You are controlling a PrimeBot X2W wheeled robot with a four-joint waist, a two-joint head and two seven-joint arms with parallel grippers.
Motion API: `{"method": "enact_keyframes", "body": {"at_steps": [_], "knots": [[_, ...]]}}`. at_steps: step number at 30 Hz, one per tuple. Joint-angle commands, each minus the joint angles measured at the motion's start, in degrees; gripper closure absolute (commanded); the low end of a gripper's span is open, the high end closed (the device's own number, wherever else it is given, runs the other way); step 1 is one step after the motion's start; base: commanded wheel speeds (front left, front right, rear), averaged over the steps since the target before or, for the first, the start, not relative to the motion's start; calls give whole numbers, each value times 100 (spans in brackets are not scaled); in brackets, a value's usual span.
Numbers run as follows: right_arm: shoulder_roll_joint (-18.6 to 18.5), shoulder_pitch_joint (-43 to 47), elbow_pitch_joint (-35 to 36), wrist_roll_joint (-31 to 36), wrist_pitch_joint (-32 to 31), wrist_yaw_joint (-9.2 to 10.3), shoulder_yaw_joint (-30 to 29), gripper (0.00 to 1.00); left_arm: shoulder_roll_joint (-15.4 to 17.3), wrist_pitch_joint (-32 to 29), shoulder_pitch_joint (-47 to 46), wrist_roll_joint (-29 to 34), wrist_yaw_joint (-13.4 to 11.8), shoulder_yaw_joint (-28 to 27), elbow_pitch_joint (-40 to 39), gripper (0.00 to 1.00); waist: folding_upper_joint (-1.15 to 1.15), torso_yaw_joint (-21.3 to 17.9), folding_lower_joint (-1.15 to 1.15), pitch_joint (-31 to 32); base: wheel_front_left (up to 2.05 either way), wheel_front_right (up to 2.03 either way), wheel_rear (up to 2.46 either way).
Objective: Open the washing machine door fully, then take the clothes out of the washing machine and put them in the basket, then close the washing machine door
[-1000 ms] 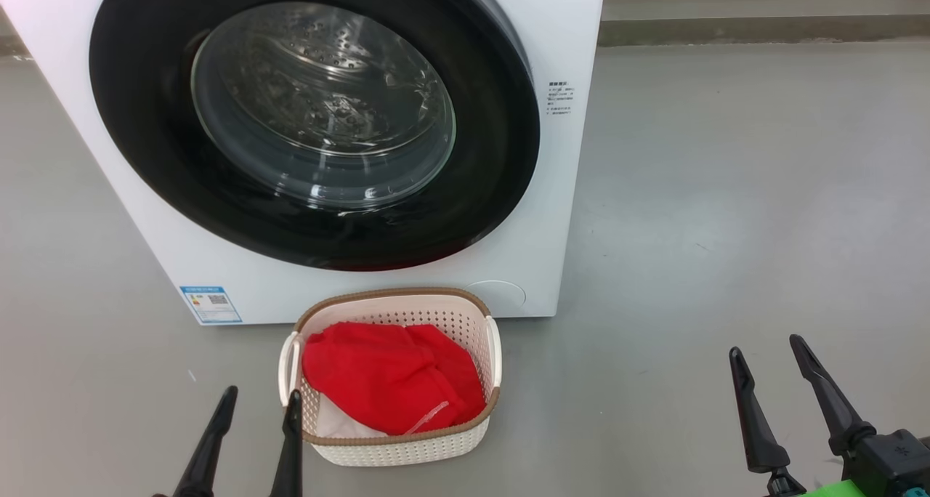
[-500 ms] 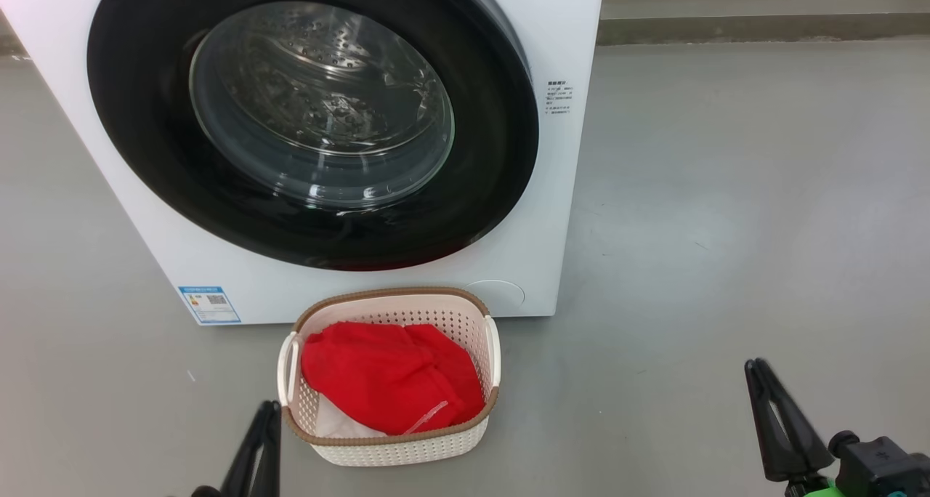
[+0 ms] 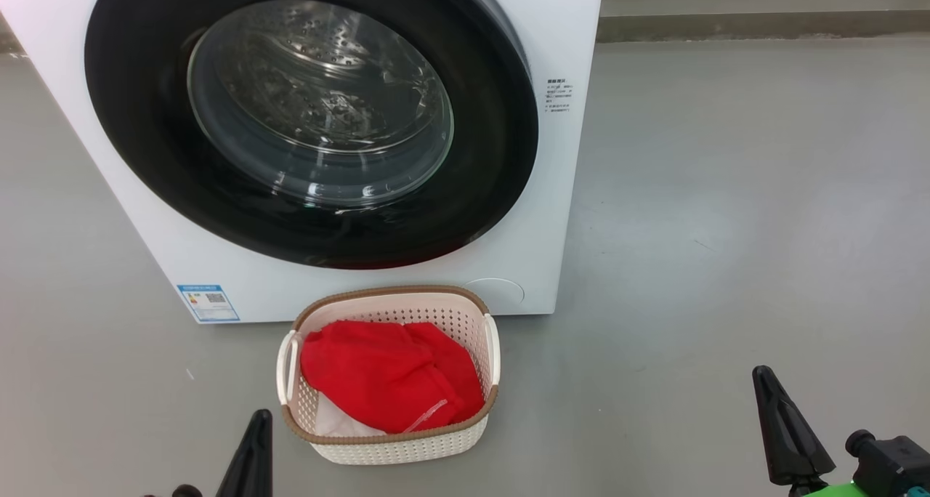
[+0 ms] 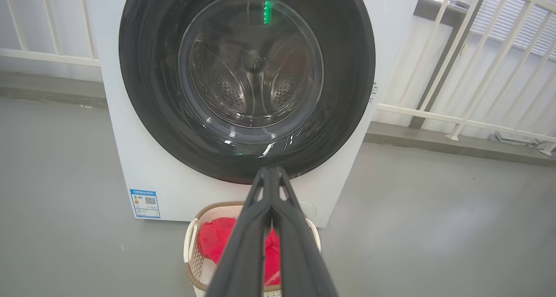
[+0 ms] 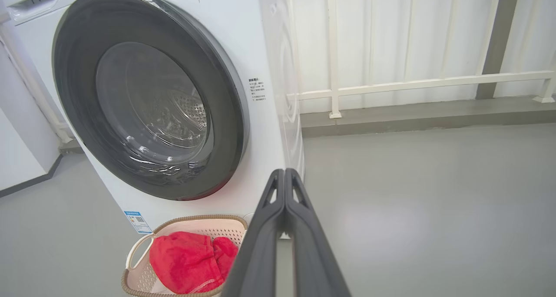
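Task looks done: the washing machine door (image 3: 312, 119) sits shut on the washing machine (image 3: 567, 213), the clothes (image 3: 385, 373) lie in the basket (image 3: 399, 450) just before it, and my left gripper (image 3: 260, 424) and right gripper (image 3: 764, 381) are both pinched closed, empty.

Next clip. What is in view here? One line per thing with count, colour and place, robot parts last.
washing machine: one, white, on the floor, behind the basket
washing machine door: one, black rim with clear glass, shut on the machine's front
blue label: one, blue, lower left of the machine's front
basket: one, cream with brown rim, on the floor before the machine
clothes: one bundle, red with some white, inside the basket
railing: one, white, behind the machine
floor: grey, all around
left gripper: one, dark, shut, left of the basket
right gripper: one, dark, shut, right of the basket
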State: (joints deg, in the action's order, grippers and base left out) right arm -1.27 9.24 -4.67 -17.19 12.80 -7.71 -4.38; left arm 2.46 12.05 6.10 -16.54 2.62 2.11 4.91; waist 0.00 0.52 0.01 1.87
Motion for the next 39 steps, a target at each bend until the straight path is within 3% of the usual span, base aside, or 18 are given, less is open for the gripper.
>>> {"method": "enact_keyframes", "body": {"at_steps": [1, 39], "knots": [[-79, -184, 115, -168, -23, 3, 37, 100, 13, -46, -152, -166, 47, -77, -103, 100, 0, 0, 0, -2, 0, 0, 0], [-247, -650, -241, -2807, -517, 9, 140, 100, 23, -658, -529, -2663, 179, -346, 234, 100, 0, -18, -1, -64, 0, 0, 0]]}}
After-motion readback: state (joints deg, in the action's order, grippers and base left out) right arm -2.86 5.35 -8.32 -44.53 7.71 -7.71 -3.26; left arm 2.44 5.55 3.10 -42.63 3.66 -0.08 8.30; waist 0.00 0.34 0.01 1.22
